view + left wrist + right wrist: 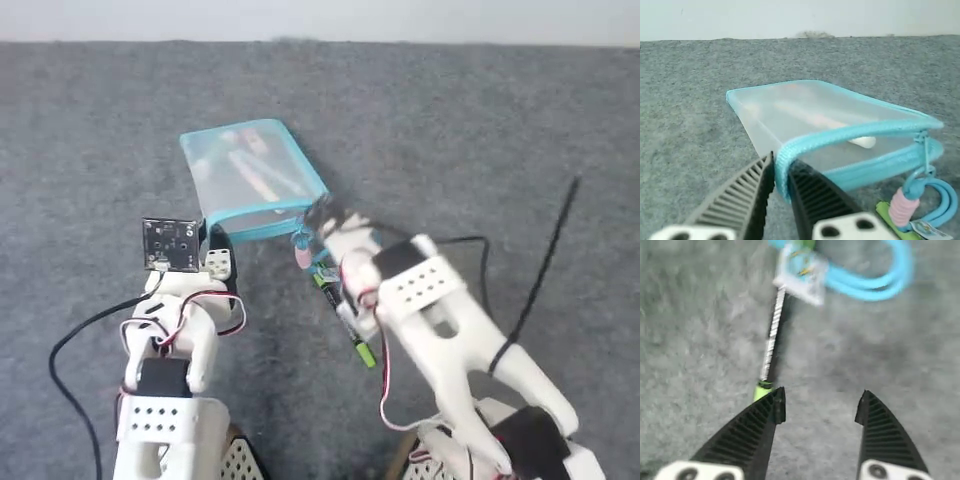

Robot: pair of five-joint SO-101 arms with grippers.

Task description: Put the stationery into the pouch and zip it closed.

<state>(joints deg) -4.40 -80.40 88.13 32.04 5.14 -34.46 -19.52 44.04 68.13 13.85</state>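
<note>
Now, pouch (pixel 790 107): mouth unzipped, lying on grey carpet (pixel 690 125)
Left gripper (pixel 780 167): pinching pouch's blue zip edge
Right gripper (pixel 822 402): spread, at green-tipped pen (pixel 771 345) end

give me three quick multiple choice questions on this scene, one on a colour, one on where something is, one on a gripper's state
1. What colour is the zip edging of the pouch?
A) red B) black C) light blue
2. Where does the pen lie?
A) inside the pouch B) on the grey carpet, outside the pouch C) on top of the pouch
3. How is the right gripper?
A) open, holding nothing B) shut on the pen C) shut on the pouch

Answers: C, the edging is light blue; B, the pen lies flat on the carpet by the pouch's strap; A, its fingers are spread above the pen.
</note>
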